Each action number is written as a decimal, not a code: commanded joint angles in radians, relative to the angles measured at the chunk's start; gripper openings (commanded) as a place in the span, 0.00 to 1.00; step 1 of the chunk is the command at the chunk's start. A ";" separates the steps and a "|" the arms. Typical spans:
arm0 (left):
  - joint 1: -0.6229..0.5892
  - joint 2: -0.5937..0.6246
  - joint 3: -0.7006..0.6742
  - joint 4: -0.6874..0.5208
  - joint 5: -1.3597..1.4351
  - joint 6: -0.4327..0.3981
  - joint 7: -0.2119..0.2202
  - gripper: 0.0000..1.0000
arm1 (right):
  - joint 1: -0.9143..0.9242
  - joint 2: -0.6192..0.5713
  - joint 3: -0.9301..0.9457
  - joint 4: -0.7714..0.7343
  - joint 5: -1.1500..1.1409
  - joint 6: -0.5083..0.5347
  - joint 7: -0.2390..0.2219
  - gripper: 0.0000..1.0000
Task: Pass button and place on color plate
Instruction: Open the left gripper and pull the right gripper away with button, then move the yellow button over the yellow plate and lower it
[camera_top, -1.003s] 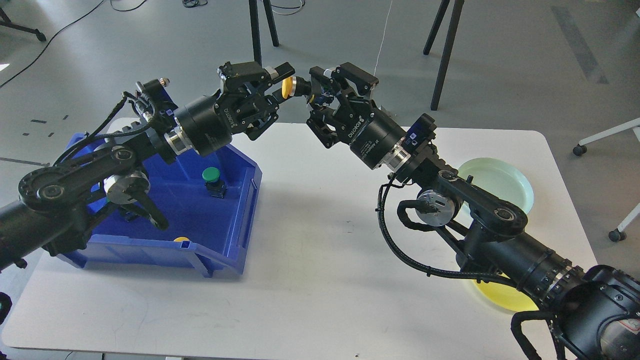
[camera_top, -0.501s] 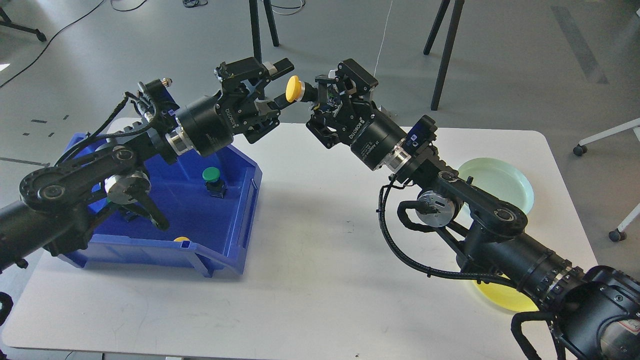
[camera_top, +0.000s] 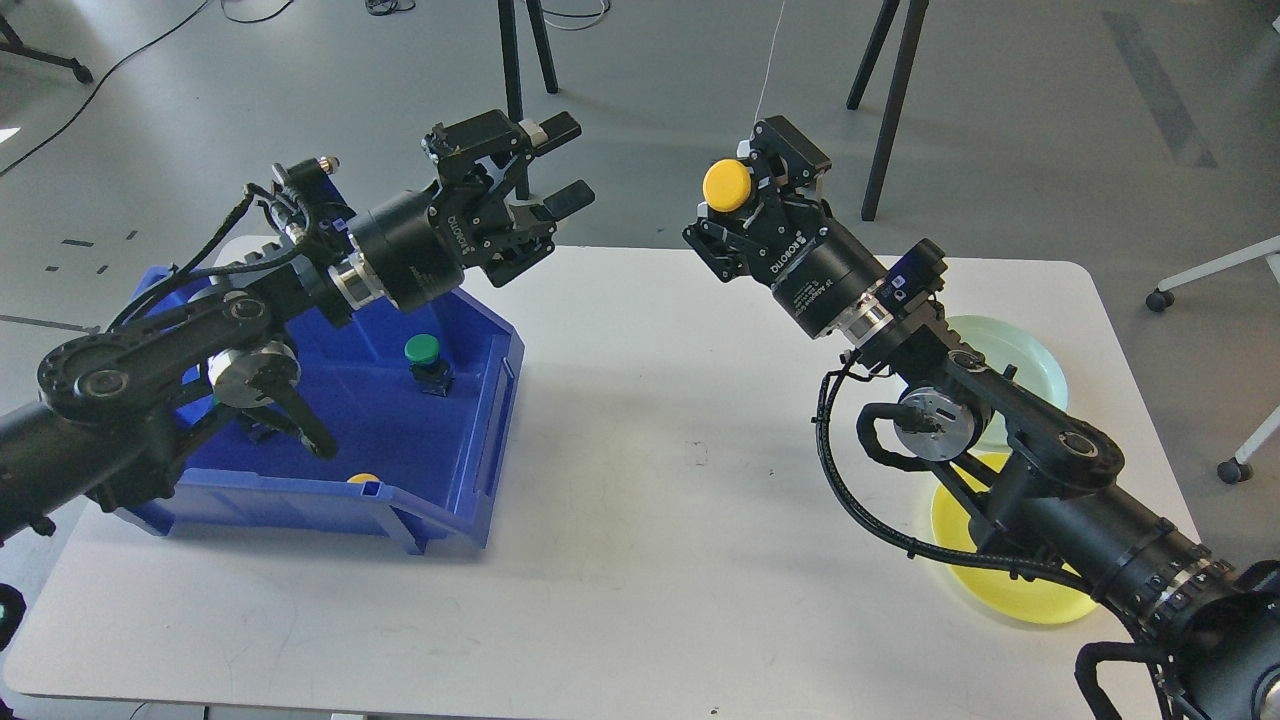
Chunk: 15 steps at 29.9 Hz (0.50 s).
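Up above the far edge of the white table (camera_top: 640, 520), the right gripper (camera_top: 752, 190) has its fingers closed on the black body of a yellow button (camera_top: 727, 185), whose round yellow cap faces up toward the head camera. That left gripper hangs well apart from the button, level with it, its two fingers spread wide with nothing between them. Below and behind the left gripper, under its arm, sits a blue bin (camera_top: 470, 430) on the table; inside it a green button (camera_top: 423, 352) stands upright on its dark base, and a sliver of another yellow cap (camera_top: 362, 479) peeks over the bin's near wall. Below and behind the right gripper, along its arm, lie two plates: a pale green plate (camera_top: 1030, 350), partly covered by the wrist and forearm, and nearer the robot a yellow plate (camera_top: 1010, 590), also partly hidden beneath the arm and its black cable. The held button is in the air, well away from both plates and not over either one.
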 joint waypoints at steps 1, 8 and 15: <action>0.000 0.000 -0.001 0.000 -0.001 0.000 0.000 0.71 | -0.025 -0.035 -0.002 0.022 -0.002 -0.002 0.004 0.01; 0.000 0.000 -0.001 0.002 -0.006 0.000 0.000 0.72 | -0.114 -0.148 0.046 0.124 -0.001 -0.025 0.011 0.01; 0.000 0.000 -0.001 0.002 -0.008 0.000 0.000 0.72 | -0.403 -0.329 0.262 0.328 0.001 -0.029 0.012 0.01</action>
